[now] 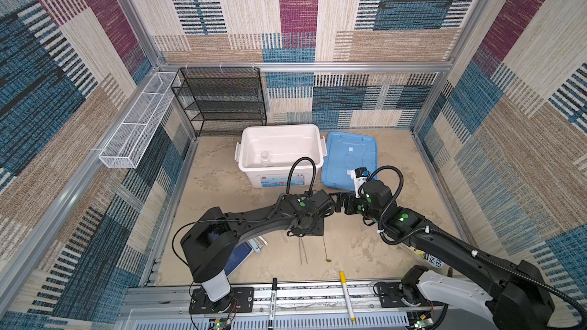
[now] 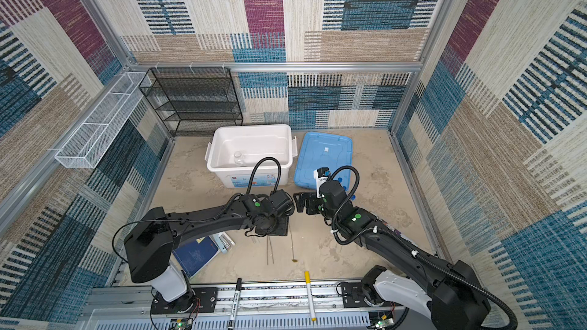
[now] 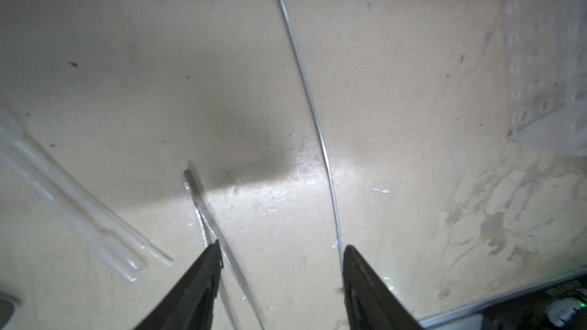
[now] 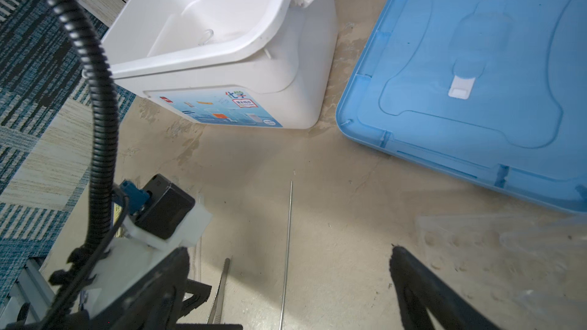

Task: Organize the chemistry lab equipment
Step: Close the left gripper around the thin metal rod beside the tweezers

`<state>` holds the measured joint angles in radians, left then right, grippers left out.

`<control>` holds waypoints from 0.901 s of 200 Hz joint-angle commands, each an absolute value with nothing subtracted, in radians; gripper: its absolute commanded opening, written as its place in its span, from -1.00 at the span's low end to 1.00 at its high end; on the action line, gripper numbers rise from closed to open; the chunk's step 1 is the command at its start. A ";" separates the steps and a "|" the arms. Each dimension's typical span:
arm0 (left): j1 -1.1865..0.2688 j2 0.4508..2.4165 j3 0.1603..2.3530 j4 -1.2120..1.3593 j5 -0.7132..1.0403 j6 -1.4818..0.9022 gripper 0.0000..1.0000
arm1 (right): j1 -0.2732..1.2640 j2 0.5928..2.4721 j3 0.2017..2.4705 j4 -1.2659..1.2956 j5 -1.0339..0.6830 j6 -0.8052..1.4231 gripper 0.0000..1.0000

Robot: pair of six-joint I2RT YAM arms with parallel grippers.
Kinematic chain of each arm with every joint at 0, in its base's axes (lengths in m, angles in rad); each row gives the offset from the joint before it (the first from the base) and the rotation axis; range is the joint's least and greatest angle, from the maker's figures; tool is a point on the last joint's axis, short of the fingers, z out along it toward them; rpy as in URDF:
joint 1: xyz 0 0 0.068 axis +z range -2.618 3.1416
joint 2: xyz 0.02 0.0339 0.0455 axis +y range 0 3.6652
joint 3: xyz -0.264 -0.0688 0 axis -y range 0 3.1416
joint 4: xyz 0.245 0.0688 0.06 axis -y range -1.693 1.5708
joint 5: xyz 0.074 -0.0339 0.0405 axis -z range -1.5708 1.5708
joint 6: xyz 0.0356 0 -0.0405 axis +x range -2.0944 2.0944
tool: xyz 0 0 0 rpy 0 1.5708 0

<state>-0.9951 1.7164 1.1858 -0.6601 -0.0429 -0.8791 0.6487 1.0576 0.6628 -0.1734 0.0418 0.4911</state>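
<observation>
Metal tweezers (image 3: 198,200) pass behind left gripper (image 3: 282,244) (end cut off).

We work in a robot test cell: an aluminium frame (image 1: 349,66) hung with patterned woven panels (image 1: 413,4) boxes in our beige tabletop (image 1: 365,249).

One tweezers (image 3: 197,198); one spoon (image 4: 288,233); two pens (image 1: 272,303) (image 1: 347,295)

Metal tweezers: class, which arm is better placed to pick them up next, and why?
Probably left. The left gripper hangs open with one fingertip at the metal tweezers; the right gripper, also open, lines up with the long thin spoon instead.
</observation>
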 commanded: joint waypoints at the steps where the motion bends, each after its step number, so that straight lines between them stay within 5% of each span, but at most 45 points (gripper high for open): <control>1: -0.992 1.763 1.215 -0.621 0.022 -0.885 0.25 | 0.650 1.037 0.680 -0.237 0.160 0.537 0.99; 31: -0.991 1.849 1.273 -0.630 0.019 -0.958 0.20 | 0.650 0.933 0.683 -0.321 0.324 0.558 0.99; 180: -1.023 2.065 1.452 -0.796 -0.102 -1.022 -0.22 | 0.650 0.893 0.672 -0.298 0.285 0.401 0.99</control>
